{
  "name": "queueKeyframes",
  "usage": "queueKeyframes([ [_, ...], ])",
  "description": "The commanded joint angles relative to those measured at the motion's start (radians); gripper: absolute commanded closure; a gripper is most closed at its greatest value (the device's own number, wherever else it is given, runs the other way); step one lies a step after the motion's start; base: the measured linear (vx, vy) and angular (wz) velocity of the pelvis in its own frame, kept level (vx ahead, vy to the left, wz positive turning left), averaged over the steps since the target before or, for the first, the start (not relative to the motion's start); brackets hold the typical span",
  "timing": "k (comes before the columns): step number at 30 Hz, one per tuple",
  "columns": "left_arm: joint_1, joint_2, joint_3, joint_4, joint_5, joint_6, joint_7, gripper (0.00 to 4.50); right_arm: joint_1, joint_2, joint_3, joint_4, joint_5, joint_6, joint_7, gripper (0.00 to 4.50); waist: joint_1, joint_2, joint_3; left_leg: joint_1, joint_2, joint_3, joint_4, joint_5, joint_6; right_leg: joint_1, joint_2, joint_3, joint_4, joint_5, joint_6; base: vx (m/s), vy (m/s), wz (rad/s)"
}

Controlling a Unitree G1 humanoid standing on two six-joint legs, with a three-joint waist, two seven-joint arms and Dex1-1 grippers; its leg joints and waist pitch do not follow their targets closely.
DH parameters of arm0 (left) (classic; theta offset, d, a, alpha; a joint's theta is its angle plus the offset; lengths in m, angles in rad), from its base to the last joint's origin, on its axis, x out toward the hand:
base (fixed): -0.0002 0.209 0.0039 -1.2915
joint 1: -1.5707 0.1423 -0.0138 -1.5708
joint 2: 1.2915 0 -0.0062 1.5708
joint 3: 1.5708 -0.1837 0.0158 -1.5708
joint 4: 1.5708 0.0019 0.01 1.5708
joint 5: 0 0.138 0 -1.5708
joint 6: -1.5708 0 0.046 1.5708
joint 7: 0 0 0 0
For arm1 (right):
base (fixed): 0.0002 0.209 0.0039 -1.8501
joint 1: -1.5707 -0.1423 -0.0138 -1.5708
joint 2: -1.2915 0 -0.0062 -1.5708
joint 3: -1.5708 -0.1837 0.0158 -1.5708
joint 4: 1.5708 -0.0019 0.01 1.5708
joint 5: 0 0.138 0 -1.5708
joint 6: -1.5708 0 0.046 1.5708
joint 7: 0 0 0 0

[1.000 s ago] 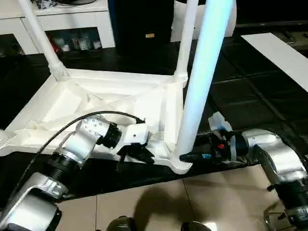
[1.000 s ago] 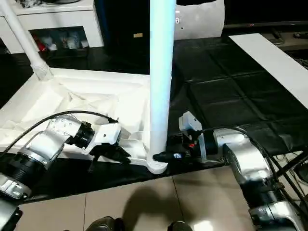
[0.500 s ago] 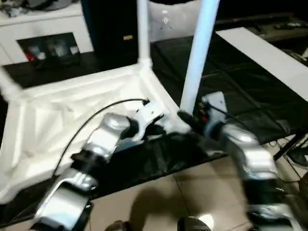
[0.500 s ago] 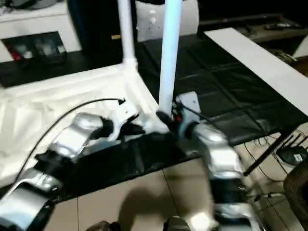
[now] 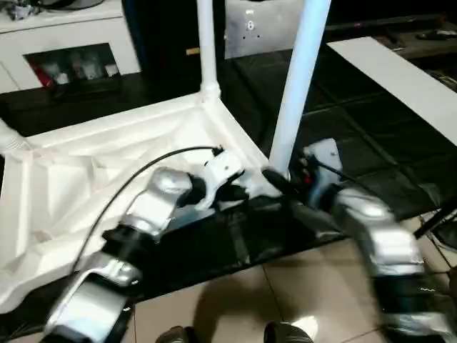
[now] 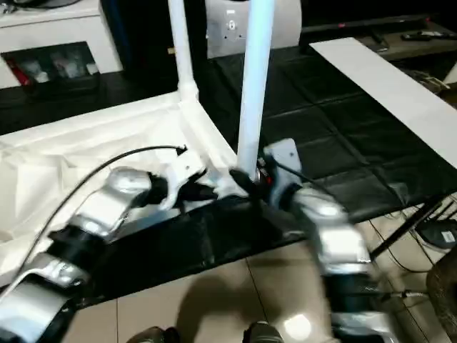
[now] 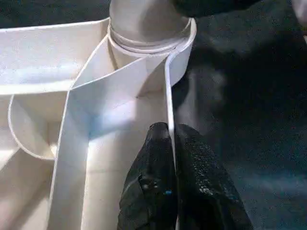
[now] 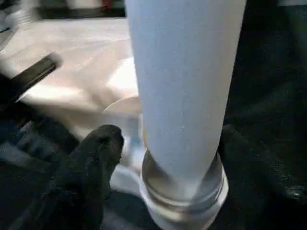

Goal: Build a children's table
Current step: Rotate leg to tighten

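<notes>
The children's table lies upside down: its white ribbed top [image 5: 107, 164] rests on the black padded surface [image 5: 357, 128]. A leg [image 5: 296, 86] stands upright in the near right corner socket [image 7: 148, 43], and another leg [image 5: 206, 43] stands in the far corner. My left gripper [image 5: 239, 191] is shut on the top's thin rim wall beside that near socket, one finger on each side [image 7: 171, 143]. My right gripper [image 5: 275, 179] straddles the base of the near leg [image 8: 184, 96], open, with a gap between one finger [image 8: 96, 158] and the leg.
A white shelf unit [image 5: 71, 28] stands at the back left. A long white board [image 5: 400, 78] lies on the right of the black surface. Tile floor [image 5: 235, 300] and my feet [image 5: 178, 334] are just in front. A black cable runs over my left forearm [image 5: 143, 171].
The camera has swung, shifting the whole picture. My right gripper's fingers have spread wider around the near leg's base. The left gripper keeps its pinch on the rim.
</notes>
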Motion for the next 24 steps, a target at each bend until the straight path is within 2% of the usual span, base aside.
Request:
queueKeyframes([
  [1,-0.011,0.03,-0.021,-0.064,-0.022,-0.076,-0.092,4.5,0.005,-0.03,0.048,-0.014,0.012,-0.026,0.104,0.69,0.007,-0.006,-0.085,0.025,0.042,-0.021,-0.062,-0.225,0.088,0.058,-0.045,0.028,-0.068,-0.219,-0.249,0.0,0.0,0.0],
  [4,0.005,0.078,-0.045,-0.072,-0.033,-0.148,-0.193,4.5,0.007,-0.092,0.062,-0.016,0.016,-0.07,0.22,0.69,0.014,-0.003,-0.078,0.037,0.047,-0.023,-0.069,-0.308,0.051,0.048,-0.044,0.029,-0.077,-0.326,-0.228,0.0,0.0,0.0],
  [7,0.011,0.107,-0.065,-0.086,-0.041,-0.167,-0.258,4.5,0.007,-0.13,0.077,-0.021,0.042,-0.084,0.32,0.69,0.022,-0.003,-0.078,0.043,0.051,-0.022,-0.071,-0.334,0.036,0.043,-0.044,0.032,-0.076,-0.335,-0.229,0.0,0.0,0.0],
  [9,0.01,0.124,-0.079,-0.084,-0.037,-0.187,-0.289,4.5,0.003,-0.168,0.104,-0.012,0.059,-0.106,0.407,0.69,0.035,-0.001,-0.077,0.049,0.054,-0.021,-0.074,-0.354,0.023,0.037,-0.043,0.033,-0.075,-0.333,-0.229,0.0,0.0,0.0],
  [11,0.009,0.139,-0.093,-0.082,-0.038,-0.208,-0.325,4.5,-0.004,-0.194,0.13,0.0,0.067,-0.103,0.468,0.85,0.04,-0.005,-0.079,0.046,0.052,-0.022,-0.074,-0.352,0.019,0.042,-0.045,0.034,-0.072,-0.332,-0.23,0.0,0.0,0.0],
  [12,0.006,0.159,-0.11,-0.08,-0.042,-0.236,-0.378,4.5,-0.018,-0.217,0.164,0.017,0.071,-0.094,0.54,0.85,0.042,-0.006,-0.078,0.042,0.052,-0.022,-0.075,-0.343,0.022,0.045,-0.046,0.034,-0.071,-0.336,-0.227,0.0,0.0,0.0],
  [13,0.006,0.159,-0.11,-0.08,-0.042,-0.236,-0.378,4.5,-0.018,-0.217,0.164,0.017,0.071,-0.094,0.54,1.05,0.044,-0.005,-0.079,0.041,0.051,-0.023,-0.074,-0.341,0.025,0.045,-0.047,0.034,-0.071,-0.339,-0.228,0.0,0.0,0.0],
  [15,0.002,0.166,-0.115,-0.08,-0.047,-0.248,-0.406,4.5,-0.028,-0.222,0.174,0.031,0.076,-0.092,0.574,1.14,0.045,-0.009,-0.079,0.042,0.052,-0.021,-0.072,-0.343,0.024,0.042,-0.051,0.036,-0.073,-0.359,-0.228,0.0,0.0,0.0],
  [17,0.0,0.171,-0.119,-0.08,-0.048,-0.255,-0.419,4.5,-0.035,-0.225,0.18,0.04,0.079,-0.089,0.594,1.36,0.047,-0.009,-0.08,0.038,0.052,-0.022,-0.072,-0.327,0.025,0.044,-0.052,0.036,-0.072,-0.366,-0.224,0.0,0.0,0.0],
  [20,-0.008,0.174,-0.123,-0.074,-0.049,-0.266,-0.435,4.5,-0.049,-0.23,0.189,0.057,0.081,-0.094,0.627,1.59,0.049,-0.01,-0.079,0.04,0.053,-0.021,-0.072,-0.323,0.025,0.042,-0.051,0.036,-0.073,-0.373,-0.224,0.0,0.0,0.0],
  [24,-0.014,0.176,-0.125,-0.068,-0.055,-0.276,-0.452,4.5,-0.063,-0.235,0.198,0.072,0.091,-0.1,0.655,2.05,0.051,-0.01,-0.082,0.037,0.052,-0.021,-0.072,-0.3,0.029,0.045,-0.049,0.035,-0.068,-0.338,-0.232,0.0,0.0,0.0],
])
